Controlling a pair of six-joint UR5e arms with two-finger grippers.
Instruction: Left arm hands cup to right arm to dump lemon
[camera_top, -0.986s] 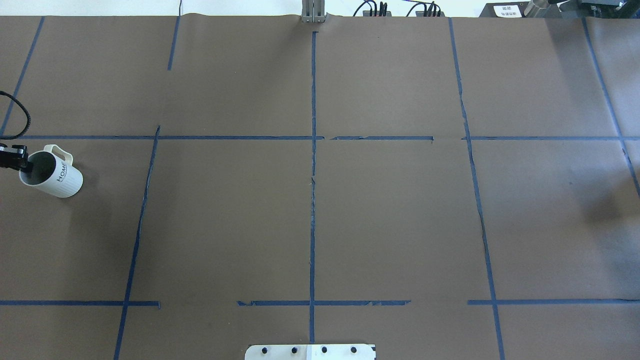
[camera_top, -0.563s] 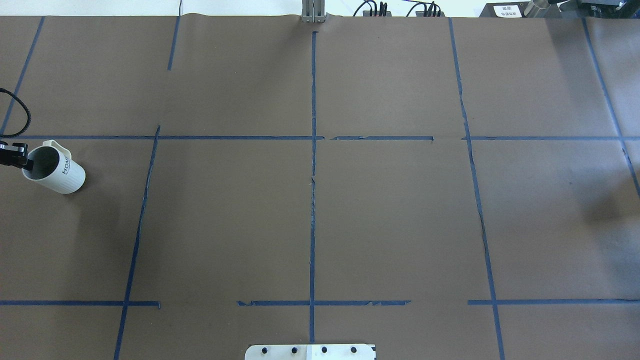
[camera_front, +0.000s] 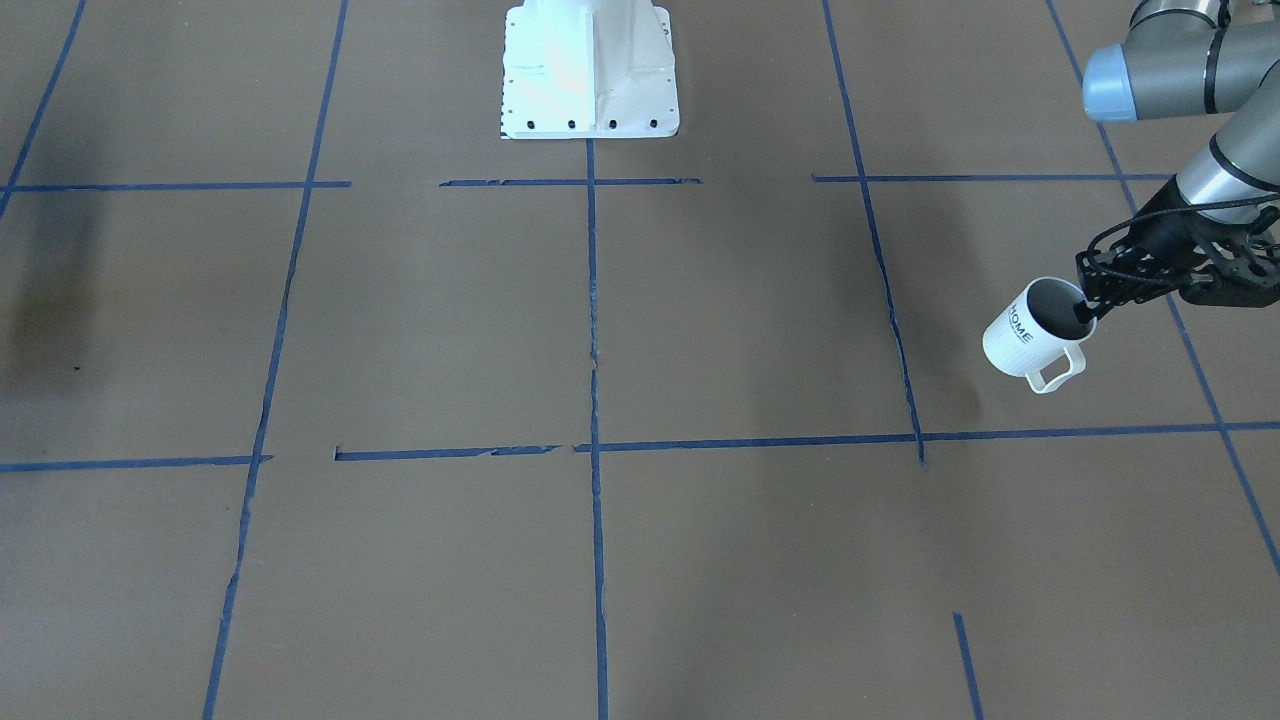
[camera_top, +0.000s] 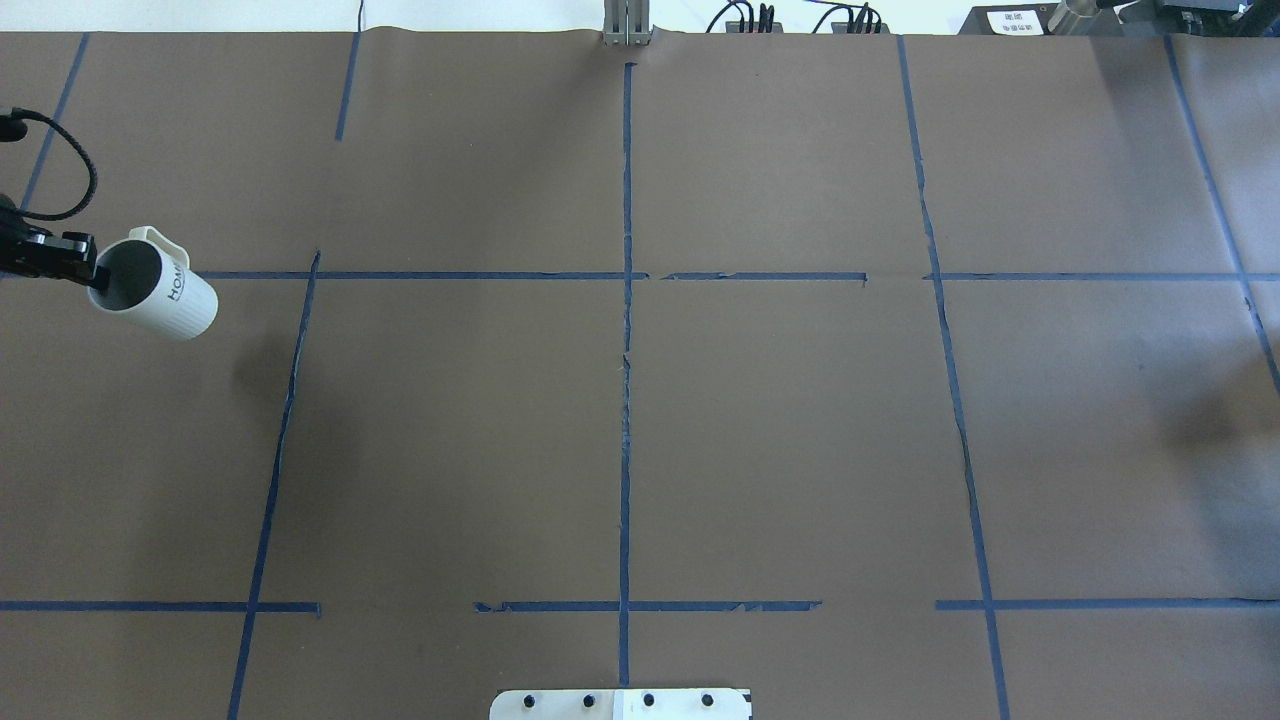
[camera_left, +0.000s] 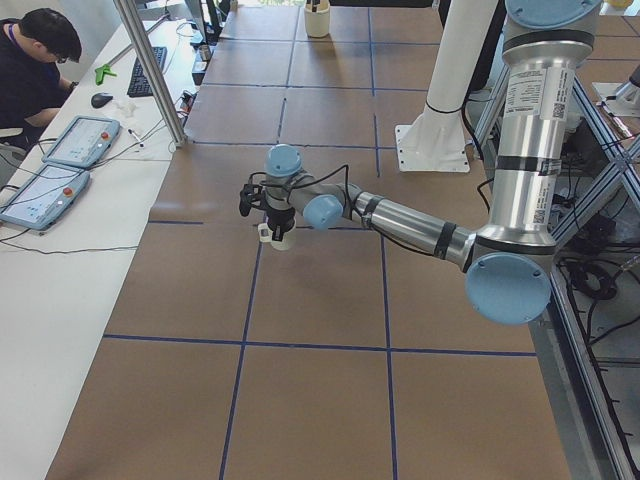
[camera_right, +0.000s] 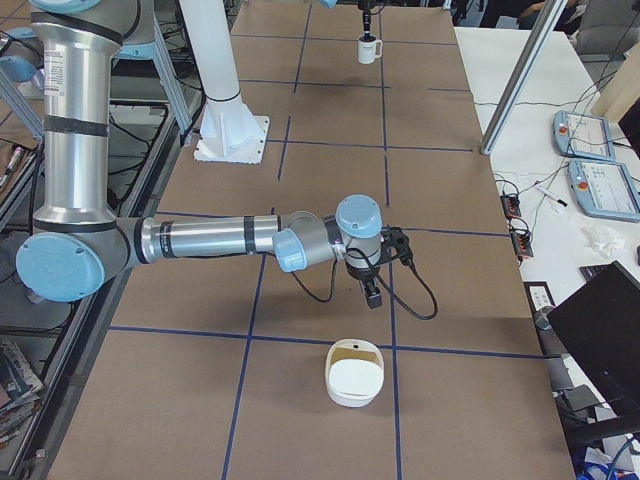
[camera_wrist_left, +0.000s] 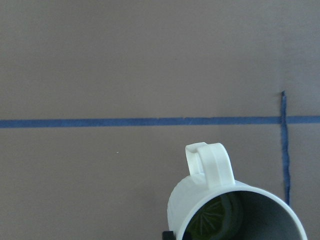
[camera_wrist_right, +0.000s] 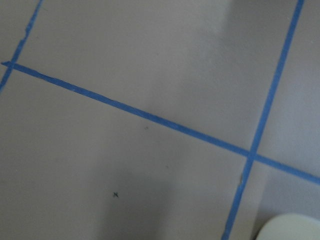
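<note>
White ribbed cup, lemon inside, hangs tilted at the overhead frame's far left, rim pinched by the left gripper above the surface, well apart from the right gripper, whose opening I cannot tell.

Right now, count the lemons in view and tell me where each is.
1. The lemon lies inside the cup, which the left end effector grips by the rim, tilted above the table. The cream container by the right arm could hide more.
</note>
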